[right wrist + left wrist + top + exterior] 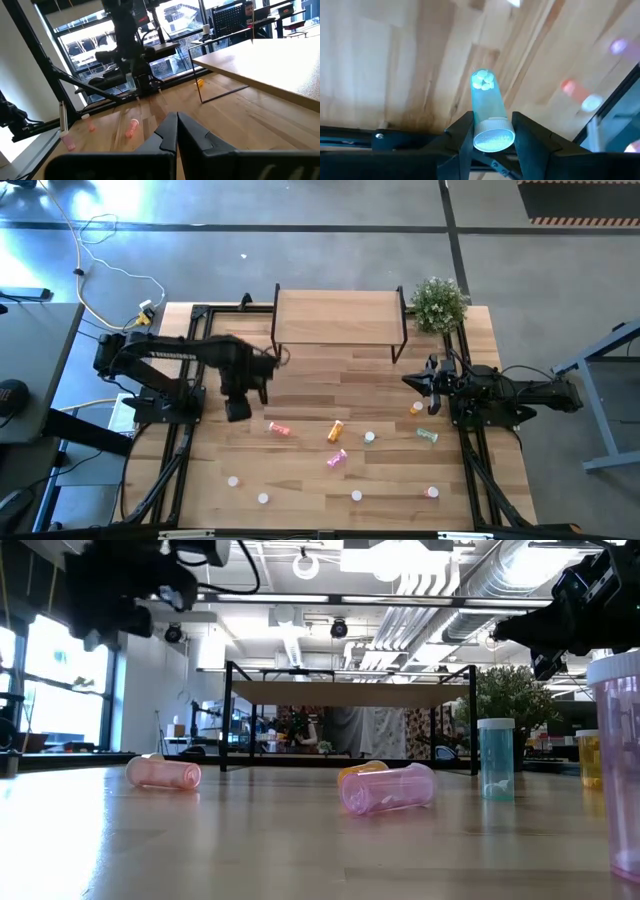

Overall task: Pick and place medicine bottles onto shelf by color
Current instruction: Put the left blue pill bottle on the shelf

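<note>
Left gripper point(262, 376) is raised above the table point(300, 480), just in front of the left end of the shelf point(338, 317), and its two fingers are clamped on a green bottle point(487, 111) near the white cap. Shelf is at the back of the table, between the arms, and its board carries no bottle. More to the right, on the planks in front of the shelf, there lie a pink bottle point(279, 428), an orange bottle point(336, 431) and a second pink bottle point(336, 460). Several other bottles stand upright nearer to the front edge, with their white caps up. At the right, a green bottle point(427, 436) lies near the right arm's base. Right gripper point(411, 380) waits above the table's right side, beside the plant point(438, 303), with its fingers pressed together and nothing between them.
</note>
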